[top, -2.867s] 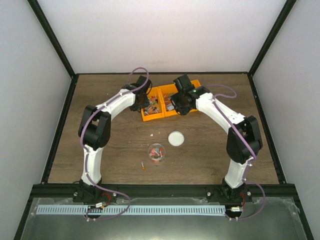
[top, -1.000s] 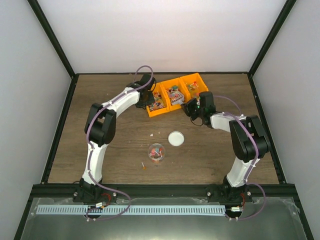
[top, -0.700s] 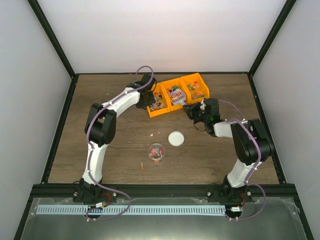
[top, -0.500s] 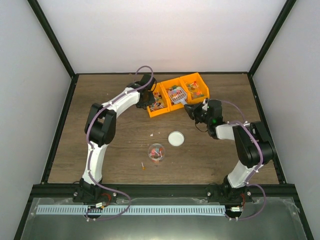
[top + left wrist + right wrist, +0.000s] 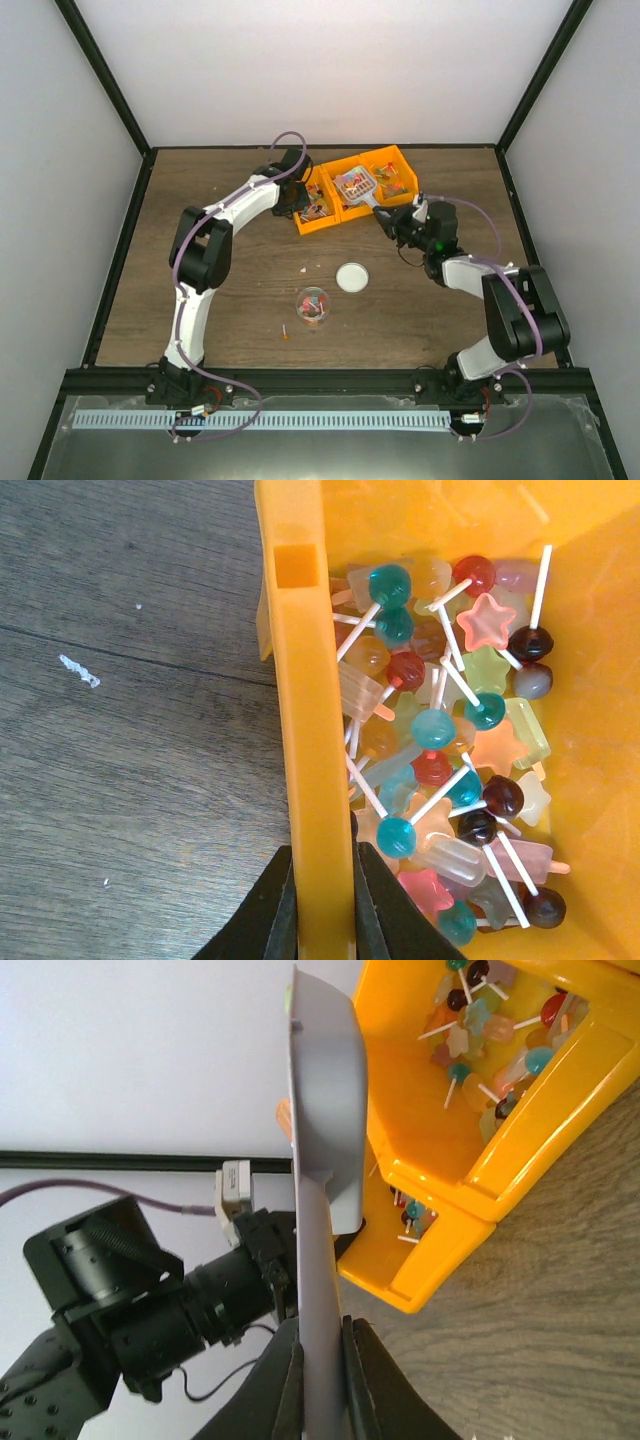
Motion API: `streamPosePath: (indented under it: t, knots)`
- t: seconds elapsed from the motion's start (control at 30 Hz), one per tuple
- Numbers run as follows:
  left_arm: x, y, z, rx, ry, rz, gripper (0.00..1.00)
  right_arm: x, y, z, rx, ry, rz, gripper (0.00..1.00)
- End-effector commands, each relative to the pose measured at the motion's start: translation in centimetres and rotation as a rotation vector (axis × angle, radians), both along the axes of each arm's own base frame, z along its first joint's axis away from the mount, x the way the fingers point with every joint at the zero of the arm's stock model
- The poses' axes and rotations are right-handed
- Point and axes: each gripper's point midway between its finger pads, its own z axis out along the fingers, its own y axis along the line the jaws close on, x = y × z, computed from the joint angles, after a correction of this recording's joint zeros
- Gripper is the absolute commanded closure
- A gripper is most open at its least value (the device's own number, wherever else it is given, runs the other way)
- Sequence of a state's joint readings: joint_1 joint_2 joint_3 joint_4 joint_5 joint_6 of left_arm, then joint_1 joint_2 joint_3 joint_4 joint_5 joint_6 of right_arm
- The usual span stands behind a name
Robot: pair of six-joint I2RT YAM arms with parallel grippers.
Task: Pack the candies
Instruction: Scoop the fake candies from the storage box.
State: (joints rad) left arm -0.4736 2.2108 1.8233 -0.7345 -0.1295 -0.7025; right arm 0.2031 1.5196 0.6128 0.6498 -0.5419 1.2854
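The candies are small lollipops on white sticks and star and bar jellies in mixed colours, piled in the orange three-part bin. My left gripper is shut on the bin's left wall; it also shows in the top view. My right gripper is shut on the handle of the grey scoop. In the top view the scoop carries a few candies over the middle compartment. A small clear cup with some candies stands on the table in front.
A round white lid lies right of the cup. One loose orange candy and a white scrap lie on the wooden table. The left arm's wrist shows behind the scoop. Black frame posts edge the table.
The bin has shifted back and to the right, and the left gripper went with it. My right arm has drawn back to the right, and the scoop now sits raised over the middle compartment.
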Motion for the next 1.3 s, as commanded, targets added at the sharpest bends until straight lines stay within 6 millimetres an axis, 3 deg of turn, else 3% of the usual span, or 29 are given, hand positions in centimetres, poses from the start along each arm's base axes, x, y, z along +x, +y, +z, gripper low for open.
streamPosePath:
  t: [0.0,0.33,0.63,0.83,1.27]
  knots:
    - [-0.5,-0.2,-0.7,-0.028,0.035,-0.004,0.89,-1.8,-0.5,1.3,-0.042,-0.040,0.025,0.99]
    - [-0.6,-0.2,0.3,-0.034,0.018,-0.012,0.65,-8.7,0.5,0.7,-0.012,-0.105,0.189,0.99]
    - [-0.2,-0.5,2.1,-0.067,-0.017,-0.018,0.64,-15.0,1.2,1.1,-0.085,-0.177,0.379,0.99]
    - [-0.2,-0.7,2.5,-0.075,-0.025,-0.019,0.64,-19.2,1.2,-0.3,-0.089,-0.185,0.463,0.99]
    - [-0.4,-0.5,2.4,-0.076,-0.019,-0.021,0.64,-23.2,0.0,-0.5,-0.281,-0.187,0.504,0.99]
